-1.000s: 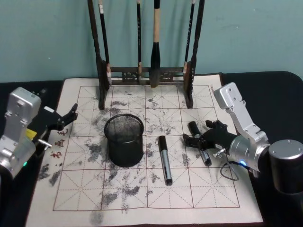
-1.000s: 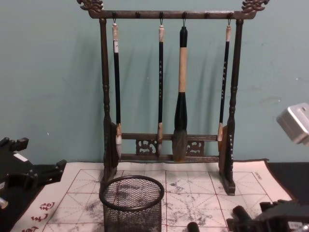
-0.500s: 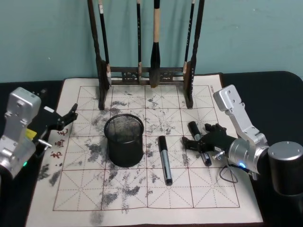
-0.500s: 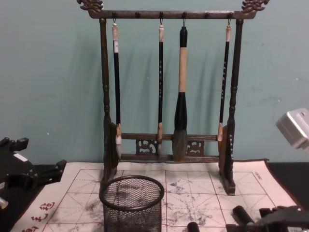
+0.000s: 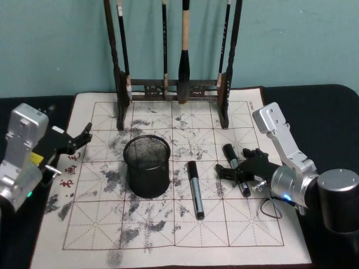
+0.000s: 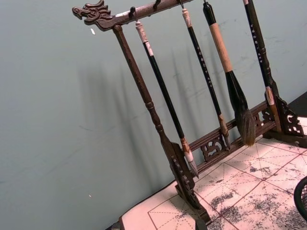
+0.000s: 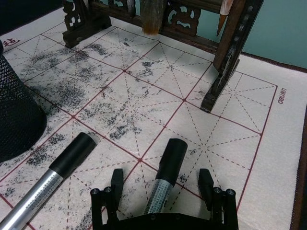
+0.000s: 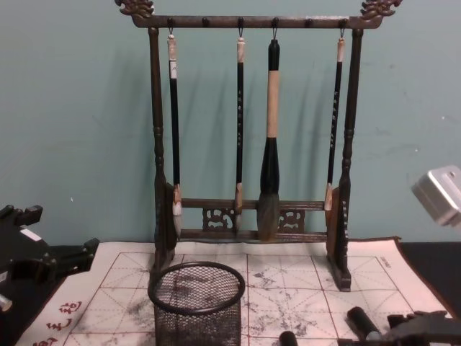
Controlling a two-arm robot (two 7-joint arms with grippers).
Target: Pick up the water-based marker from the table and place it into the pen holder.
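Two water-based markers lie on the ink-smudged mat [image 5: 140, 224] of the table. One marker [image 5: 229, 152], silver with a black cap, lies between the spread fingers of my open right gripper [image 5: 235, 162], which is low over the mat and straddles it. The right wrist view shows this marker [image 7: 165, 172] midway between the fingers [image 7: 116, 184], untouched. The other marker [image 5: 195, 189] lies free in the middle of the mat. Left of it stands the black mesh pen holder [image 5: 147, 179], seen empty. My left gripper [image 5: 83, 139] is parked open at the mat's left edge.
A tall dark wooden brush rack [image 5: 174, 89] with several hanging brushes stands at the back of the mat, its right foot [image 7: 218, 91] just beyond the right gripper. A teal wall rises behind it. Dark tabletop [image 5: 320, 112] borders the mat.
My right gripper has sunk lower and shifted slightly towards the robot around the right-hand marker. Both markers, the pen holder and the left arm have stayed put.
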